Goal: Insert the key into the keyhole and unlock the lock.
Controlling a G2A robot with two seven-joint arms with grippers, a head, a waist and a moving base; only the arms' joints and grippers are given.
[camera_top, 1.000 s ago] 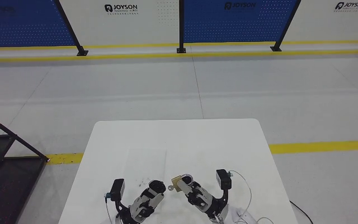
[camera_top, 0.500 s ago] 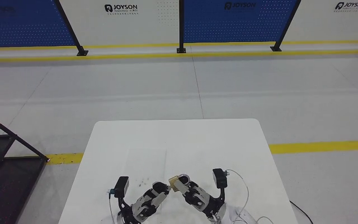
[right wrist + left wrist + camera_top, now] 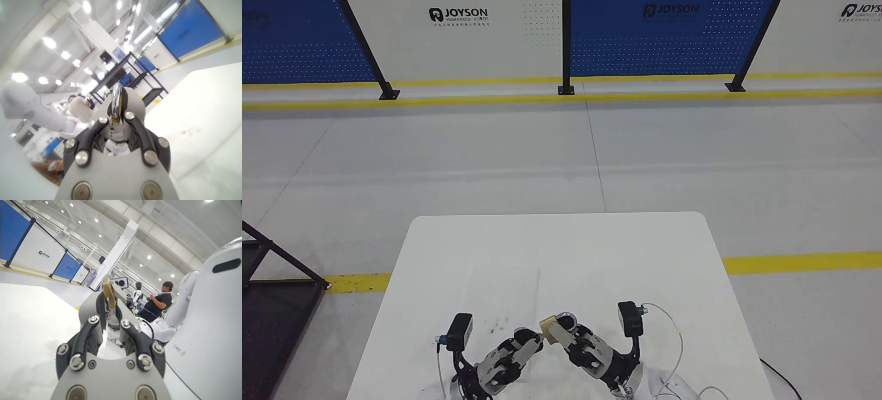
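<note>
A brass padlock point(image 3: 550, 325) with a silver shackle is held above the white table point(image 3: 552, 250) near its front edge. My right gripper point(image 3: 564, 333) is shut on it. In the right wrist view the shackle and brass body point(image 3: 116, 102) sit clamped between the right gripper's point(image 3: 117, 108) fingers. My left gripper point(image 3: 531, 342) is just left of the padlock, tip to tip with it. In the left wrist view the padlock point(image 3: 108, 291) stands right at the tips of the left gripper point(image 3: 109, 308), which is closing on a small metal key point(image 3: 108, 315). The key's tip is hidden.
A thin white cable point(image 3: 679, 345) loops over the table beside the right arm. A black rack point(image 3: 267, 265) stands off the table's left side. The far half of the table point(image 3: 562, 235) is bare white surface.
Both grippers have drawn together. The right one moved left with the padlock and the left one moved right, so the gap between them has closed.
</note>
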